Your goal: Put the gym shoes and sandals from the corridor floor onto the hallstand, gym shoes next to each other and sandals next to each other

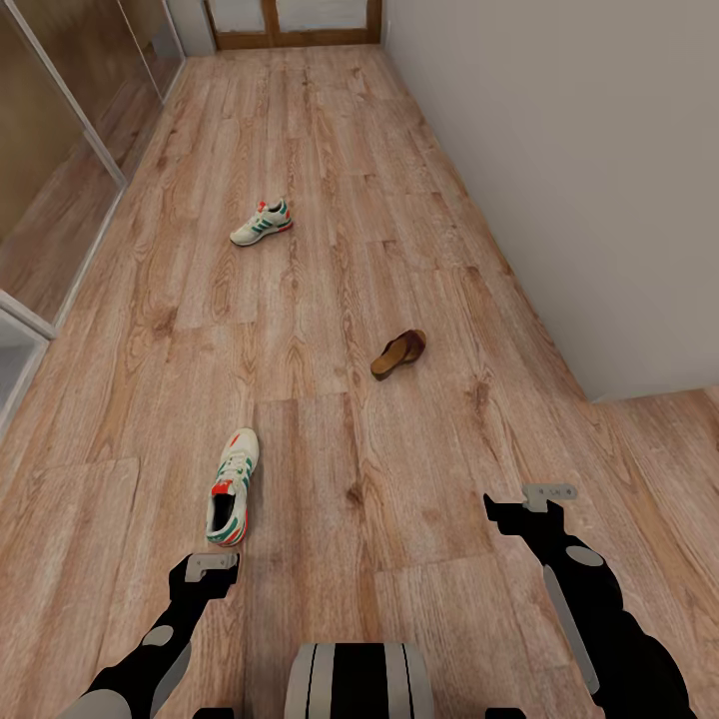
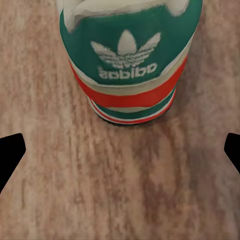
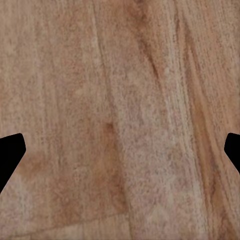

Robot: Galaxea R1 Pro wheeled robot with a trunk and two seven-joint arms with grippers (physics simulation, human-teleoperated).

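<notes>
A white gym shoe with green stripes lies on the corridor floor just ahead of my left gripper; its green and red heel faces that gripper, whose fingers stand wide apart with nothing between them. A second gym shoe lies farther up the corridor. One brown sandal rests upright on its sole at mid floor. My right gripper hovers open over bare planks, well to the right of the near shoe. The hallstand is out of view.
A pale wall runs along the right and ends at a corner. Glass panels in a frame line the left. A wooden-framed door closes the far end. The robot's base shows at the lower edge.
</notes>
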